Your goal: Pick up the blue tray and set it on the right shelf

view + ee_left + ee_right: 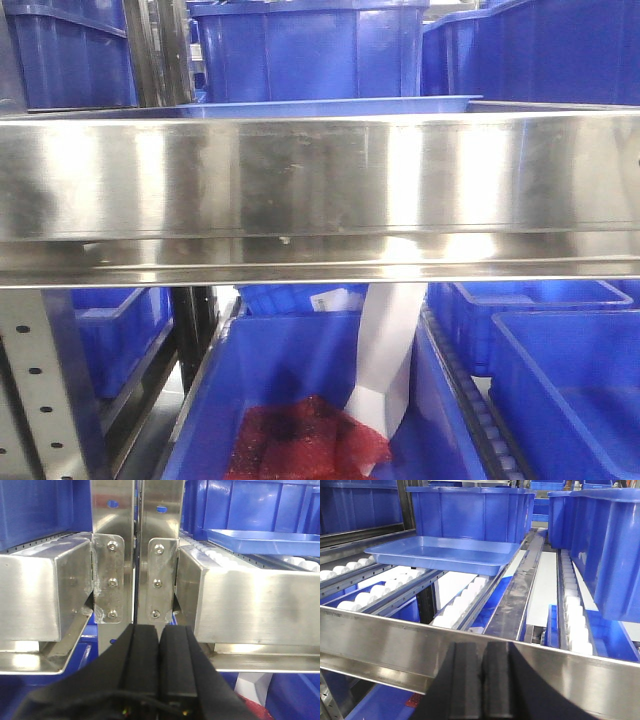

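Note:
The light blue tray point(445, 552) lies flat on the white rollers of the right shelf point(395, 645), behind its shiny front rail. The left wrist view catches its rim point(265, 540) at the upper right, and the front view shows only an edge of it point(330, 106) above the rail point(320, 190). My right gripper point(482, 647) is shut and empty, low in front of the rail and apart from the tray. Facing the bolted uprights where two rails point(250, 605) meet, my left gripper point(159, 629) is also shut and holds nothing.
Deep dark-blue bins stand behind the tray point(470, 510) and to its right point(610, 545). Below the shelf are more bins point(570, 390), one holding a red mesh bag point(300, 440) and a white sheet point(390, 350). A perforated upright point(40, 390) stands at lower left.

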